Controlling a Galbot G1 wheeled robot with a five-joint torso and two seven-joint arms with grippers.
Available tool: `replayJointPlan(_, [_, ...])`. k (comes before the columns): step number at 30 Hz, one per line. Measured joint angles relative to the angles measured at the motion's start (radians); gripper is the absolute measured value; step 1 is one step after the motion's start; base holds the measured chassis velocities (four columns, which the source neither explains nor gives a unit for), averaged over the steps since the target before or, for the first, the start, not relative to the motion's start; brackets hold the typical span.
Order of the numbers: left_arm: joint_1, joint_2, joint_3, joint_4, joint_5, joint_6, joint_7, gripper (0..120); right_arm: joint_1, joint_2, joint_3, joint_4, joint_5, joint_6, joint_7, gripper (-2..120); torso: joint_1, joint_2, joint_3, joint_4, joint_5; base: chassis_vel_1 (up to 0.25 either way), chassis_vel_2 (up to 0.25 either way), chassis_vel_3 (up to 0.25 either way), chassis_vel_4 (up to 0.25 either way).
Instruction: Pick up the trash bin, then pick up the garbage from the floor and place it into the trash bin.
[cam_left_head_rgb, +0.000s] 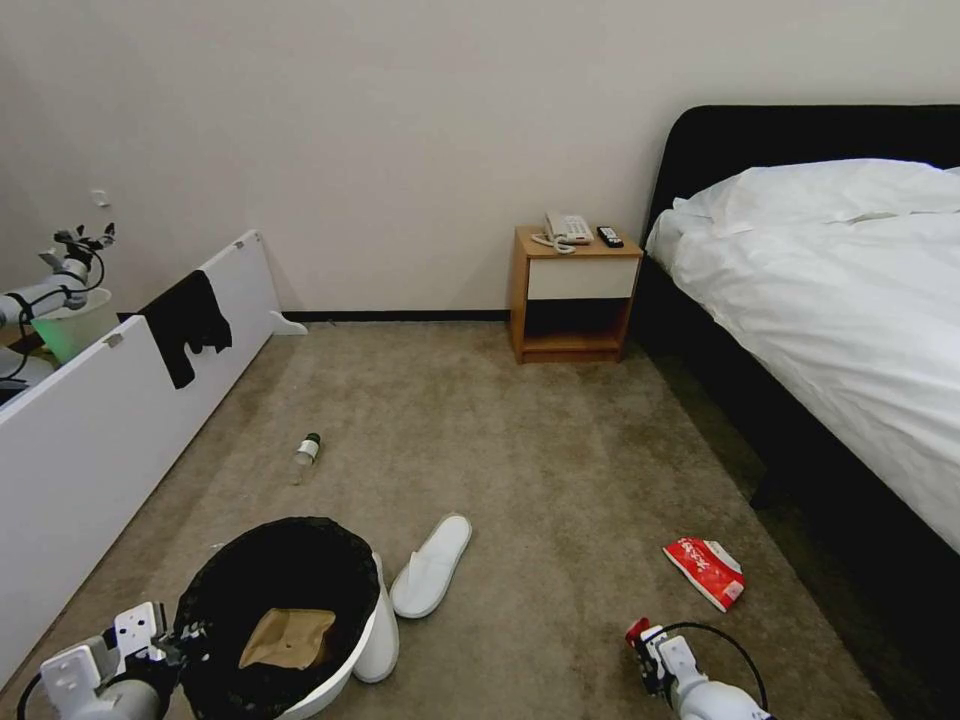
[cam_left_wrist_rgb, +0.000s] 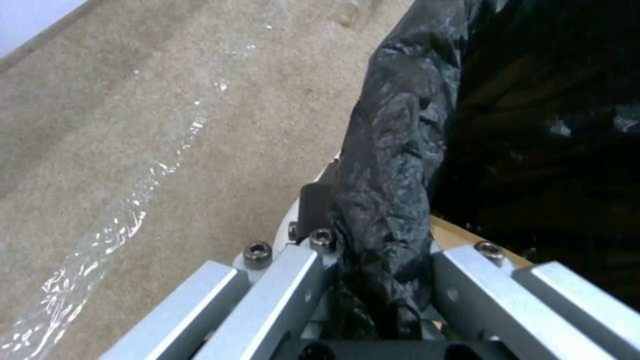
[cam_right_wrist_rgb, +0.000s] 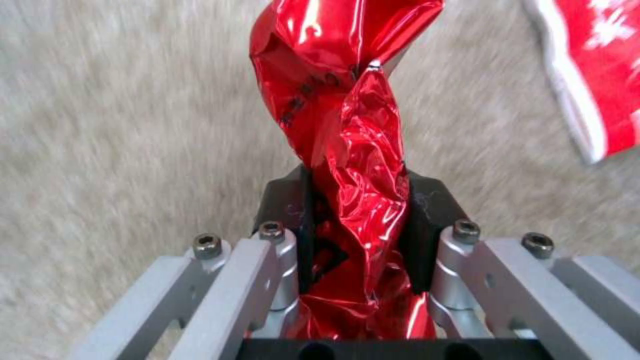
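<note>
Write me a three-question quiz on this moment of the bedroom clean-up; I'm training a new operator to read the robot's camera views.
1. True or false: the right gripper is shut on a red wrapper.
2. What does the left gripper clamp? A) the white slipper B) the bag-lined rim of the trash bin C) the small bottle
3. Fill in: inside the bin lies a brown ____.

Key
1. True; the jaws pinch the crumpled foil, above the carpet.
2. B; the slipper and the bottle lie on the carpet.
3. Paper bag.
</note>
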Motion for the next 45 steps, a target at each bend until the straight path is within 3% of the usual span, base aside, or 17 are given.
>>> replayJointPlan(16, [0.010,0.017,0.005,-0.047,-0.056,0.002,-0.024,2,0.032,-0.160,0.139,0.302,0.097,-0.001,0.045,22,0.000,0.000,0.000,0.0005,-0.0003,0.000,0.000,0.000,0.000])
replayJointPlan(20, [0.003,0.033,0.005,-0.065,-0.117,0.002,-0.053,2,0.057,-0.218,0.195,0.434,0.133,0.012,0.046,22,0.000,0.000,0.000,0.0003,-0.0004,0.000,0.000,0.000,0.000])
replayJointPlan(22, [0.003,0.075,0.007,-0.098,-0.198,0.002,-0.090,2,0.115,-0.301,0.317,0.651,0.236,0.050,0.001,20,0.000,0.000,0.000,0.0002,-0.0003,0.000,0.000,0.000,0.000])
replayJointPlan(25, [0.007,0.087,0.014,-0.106,-0.201,0.002,-0.092,2,0.172,-0.313,0.324,0.719,0.279,0.059,-0.021,20,0.000,0.000,0.000,0.0000,0.0000,0.000,0.000,0.000,0.000])
replayJointPlan(33, [0.014,0.110,0.030,-0.117,-0.204,0.002,-0.093,2,0.382,-0.257,0.223,0.843,0.468,0.055,-0.020,19,0.000,0.000,0.000,0.0003,-0.0006,0.000,0.000,0.000,0.000])
replayJointPlan(38, [0.014,0.123,0.034,-0.117,-0.204,0.002,-0.093,2,0.548,-0.174,0.100,0.868,0.568,0.013,0.015,19,0.000,0.000,0.000,0.0003,-0.0001,0.000,0.000,0.000,0.000])
replayJointPlan(40, [0.014,0.128,0.035,-0.117,-0.204,0.002,-0.092,2,0.673,-0.112,0.012,0.869,0.614,-0.019,0.044,19,0.000,0.000,0.000,0.0004,-0.0006,0.000,0.000,0.000,0.000])
replayJointPlan(45, [0.014,0.134,0.034,-0.121,-0.204,0.002,-0.091,2,0.796,-0.017,-0.093,0.862,0.689,-0.070,0.088,19,0.000,0.000,0.000,0.0005,-0.0005,0.000,0.000,0.000,0.000])
